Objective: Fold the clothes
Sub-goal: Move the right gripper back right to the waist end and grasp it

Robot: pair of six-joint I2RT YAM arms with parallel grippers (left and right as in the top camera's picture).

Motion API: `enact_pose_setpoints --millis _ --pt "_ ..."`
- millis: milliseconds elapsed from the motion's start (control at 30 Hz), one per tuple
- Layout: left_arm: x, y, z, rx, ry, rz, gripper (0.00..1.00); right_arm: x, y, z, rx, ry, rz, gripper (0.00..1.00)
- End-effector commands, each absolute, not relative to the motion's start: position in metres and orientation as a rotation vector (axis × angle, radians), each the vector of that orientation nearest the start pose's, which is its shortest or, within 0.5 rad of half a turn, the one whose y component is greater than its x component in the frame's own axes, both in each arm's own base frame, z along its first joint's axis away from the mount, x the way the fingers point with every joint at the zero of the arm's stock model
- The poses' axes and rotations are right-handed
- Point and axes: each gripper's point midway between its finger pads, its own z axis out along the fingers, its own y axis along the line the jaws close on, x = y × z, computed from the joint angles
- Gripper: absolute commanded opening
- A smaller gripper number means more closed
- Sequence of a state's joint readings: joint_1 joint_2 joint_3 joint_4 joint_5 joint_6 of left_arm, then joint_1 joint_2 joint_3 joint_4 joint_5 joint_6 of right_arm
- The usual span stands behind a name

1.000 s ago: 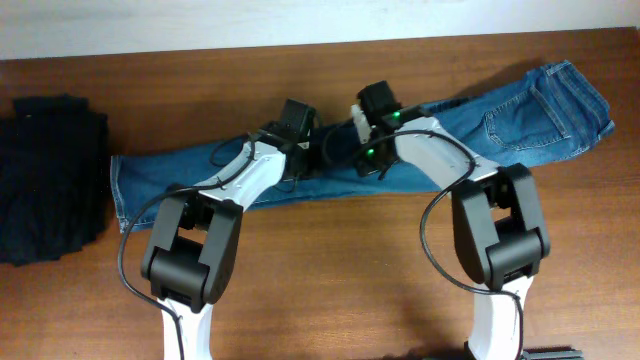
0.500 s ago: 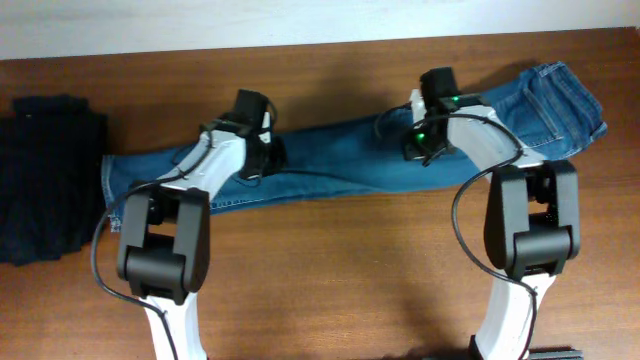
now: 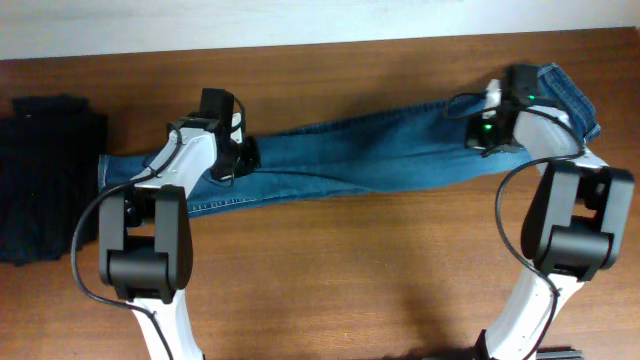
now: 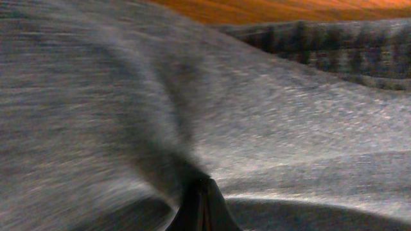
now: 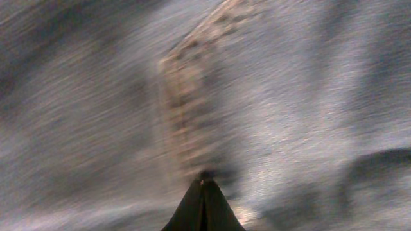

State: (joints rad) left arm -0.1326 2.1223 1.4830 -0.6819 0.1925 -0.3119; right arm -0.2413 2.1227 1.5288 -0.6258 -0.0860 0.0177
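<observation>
Jeans [image 3: 370, 160] hem lies just beside dark pile [image 3: 50, 180] (broad tabletop [image 3: 340, 280] nearer robot).

Wooden table [image 3: 330, 290] (white strip [image 3: 300, 20] beyond it).

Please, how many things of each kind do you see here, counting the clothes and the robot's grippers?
Blue jeans: 1
Black garment pile: 1
Grippers: 2 (left gripper, right gripper)
Total: 4

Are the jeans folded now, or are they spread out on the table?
Spread out: the jeans lie stretched lengthwise across the table, with no crosswise fold visible.
</observation>
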Motion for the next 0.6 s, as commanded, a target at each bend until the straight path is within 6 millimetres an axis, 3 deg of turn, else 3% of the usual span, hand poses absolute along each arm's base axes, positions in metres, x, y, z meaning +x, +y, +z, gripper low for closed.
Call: enact_pose_setpoints --millis 0,100,300,433,567 --pt "0.442 -0.068 0.027 -0.23 2.865 -0.244 0.01 0.466 -0.137 0.0 0.432 2.761 0.021 0.04" --pt "0.441 -0.068 0.038 -0.228 2.852 -0.246 0.01 0.469 -0.157 -0.01 0.48 2.724 0.026 0.04" --pt "0.433 -0.065 0.037 -0.216 2.884 -0.219 0.02 0.484 -0.188 -0.018 0.462 2.635 -0.012 0.04" --pt "0.432 -0.05 0.035 -0.231 2.884 -0.095 0.08 0.487 -0.195 -0.015 0.451 2.613 -0.025 0.04" --pt "0.433 -0.043 0.031 -0.241 2.884 -0.031 0.14 0.488 -0.188 -0.015 0.442 2.612 0.03 0.04"
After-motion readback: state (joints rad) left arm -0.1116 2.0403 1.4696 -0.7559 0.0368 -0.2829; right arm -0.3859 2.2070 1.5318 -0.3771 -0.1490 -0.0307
